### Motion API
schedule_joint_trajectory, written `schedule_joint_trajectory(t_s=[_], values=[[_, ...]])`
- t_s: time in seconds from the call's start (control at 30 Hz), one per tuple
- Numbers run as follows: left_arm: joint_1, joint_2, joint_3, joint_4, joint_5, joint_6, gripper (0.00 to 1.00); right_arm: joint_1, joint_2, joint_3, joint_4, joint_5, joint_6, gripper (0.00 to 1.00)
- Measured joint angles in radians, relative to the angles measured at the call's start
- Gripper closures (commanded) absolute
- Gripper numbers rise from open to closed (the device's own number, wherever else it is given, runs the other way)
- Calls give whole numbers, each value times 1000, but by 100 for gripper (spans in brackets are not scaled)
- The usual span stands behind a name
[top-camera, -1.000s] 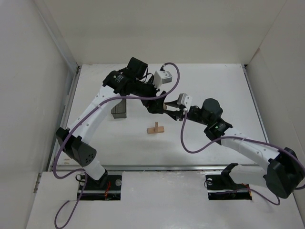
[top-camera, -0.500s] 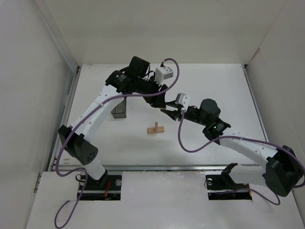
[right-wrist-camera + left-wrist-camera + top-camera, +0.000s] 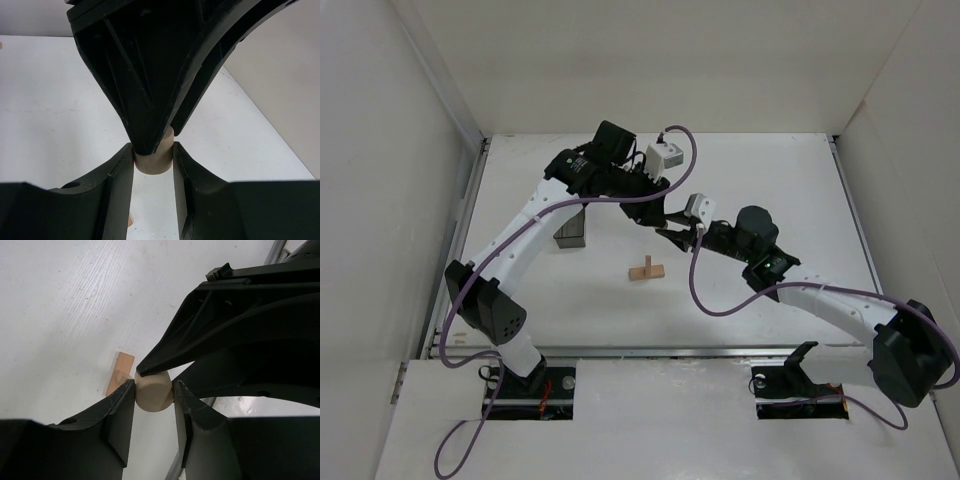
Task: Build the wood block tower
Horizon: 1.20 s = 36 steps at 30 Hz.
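A small rounded tan wooden piece (image 3: 153,396) hangs in the air between both grippers; it also shows in the right wrist view (image 3: 155,163). My left gripper (image 3: 154,386) has a finger pressed against each side of it. My right gripper (image 3: 154,150) is closed on it too, from the opposite direction, its fingertips crossing the left ones. In the top view the grippers meet, left (image 3: 665,221) and right (image 3: 679,235), above and behind the wood block tower (image 3: 647,270), a few crossed flat bars on the table. One bar (image 3: 120,371) shows below the left gripper.
A dark translucent grey box (image 3: 571,228) stands on the table left of the grippers, under the left arm. White walls enclose the table on the left, back and right.
My left gripper has closed on the rounded piece. The tower has not moved.
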Motion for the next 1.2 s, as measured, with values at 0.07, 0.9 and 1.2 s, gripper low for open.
schedule_joint_trajectory(t_s=[0.07, 0.9, 1.2], values=[[0, 0, -1, 0, 0, 0, 99, 0, 1, 0, 2, 0, 1, 100], [-52, 92, -12, -106, -222, 153, 100, 2, -249, -30, -280, 88, -27, 0], [-117, 97, -75, -108, -263, 177, 100, 2, -496, -121, -513, 137, -102, 0]])
